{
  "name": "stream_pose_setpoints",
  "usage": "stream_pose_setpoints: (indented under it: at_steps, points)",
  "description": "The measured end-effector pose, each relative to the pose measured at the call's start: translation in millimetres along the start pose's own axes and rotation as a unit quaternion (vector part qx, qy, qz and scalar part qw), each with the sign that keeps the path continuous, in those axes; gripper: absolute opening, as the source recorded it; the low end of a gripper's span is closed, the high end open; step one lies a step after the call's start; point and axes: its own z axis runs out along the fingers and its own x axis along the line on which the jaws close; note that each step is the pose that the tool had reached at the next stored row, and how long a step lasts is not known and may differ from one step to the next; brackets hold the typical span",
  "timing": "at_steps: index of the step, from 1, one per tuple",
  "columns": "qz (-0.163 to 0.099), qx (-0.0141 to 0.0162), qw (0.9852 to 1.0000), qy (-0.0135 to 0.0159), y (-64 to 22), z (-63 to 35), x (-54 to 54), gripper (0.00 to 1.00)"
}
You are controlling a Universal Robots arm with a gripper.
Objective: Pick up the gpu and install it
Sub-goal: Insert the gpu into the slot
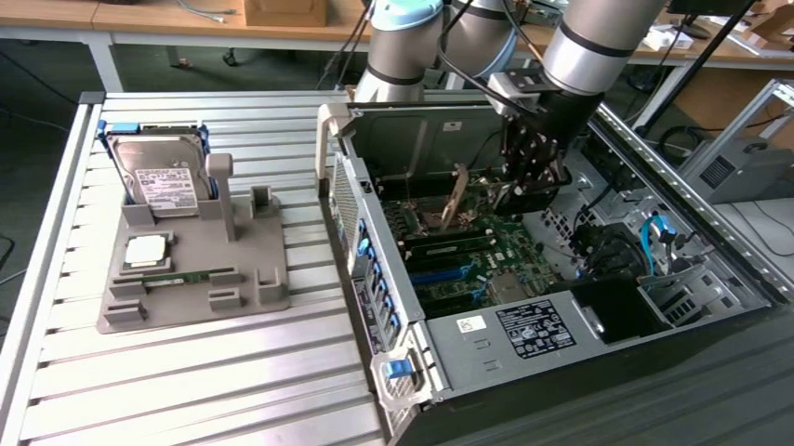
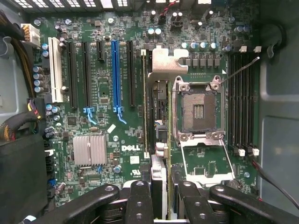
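Gripper [image 1: 536, 184] hangs inside the open computer case [image 1: 496, 358], over the green motherboard [image 2: 107, 121]. Its jaws stand half closed, apparently clamping the gpu [image 2: 159, 121], which stands edge-on to that board.

The board [image 2: 107, 126] is green with white DELL lettering. One slot [image 2: 116, 70] is blue, one [image 2: 57, 70] is white, and the others are black. The heatsink [image 2: 89, 150] is silver and finely ribbed. The socket [image 2: 198, 109] has a silver frame and a black centre. The gpu [image 2: 160, 116] is dark with a silver bracket [image 2: 169, 61]. The gripper [image 2: 161, 198] is black. The arm [image 1: 596, 46] is silver-grey. The case [image 1: 496, 367] is grey with blue latches [image 1: 397, 367]. The drive [image 1: 162, 177] is silver with a white label. The fixture [image 1: 186, 297] is plain grey. The table [image 1: 186, 381] is silver, ribbed in parallel bands.
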Motion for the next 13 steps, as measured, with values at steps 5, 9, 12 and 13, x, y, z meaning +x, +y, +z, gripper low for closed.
stream_pose_setpoints:
  at_steps: [5, 9, 12, 13]
  points:
    - [0.0, 0.0, 1.0, 0.0, 0.9, 0.5, 1.0, 0.27]
    - [0.0, 0.0, 1.0, 0.0, 1.7, 0.9, 1.9, 0.27]
    - [0.0, 0.0, 1.0, 0.0, 2.3, 1.2, 2.6, 0.27]
    - [0.0, 0.0, 1.0, 0.0, 2.4, 1.3, 2.7, 0.27]
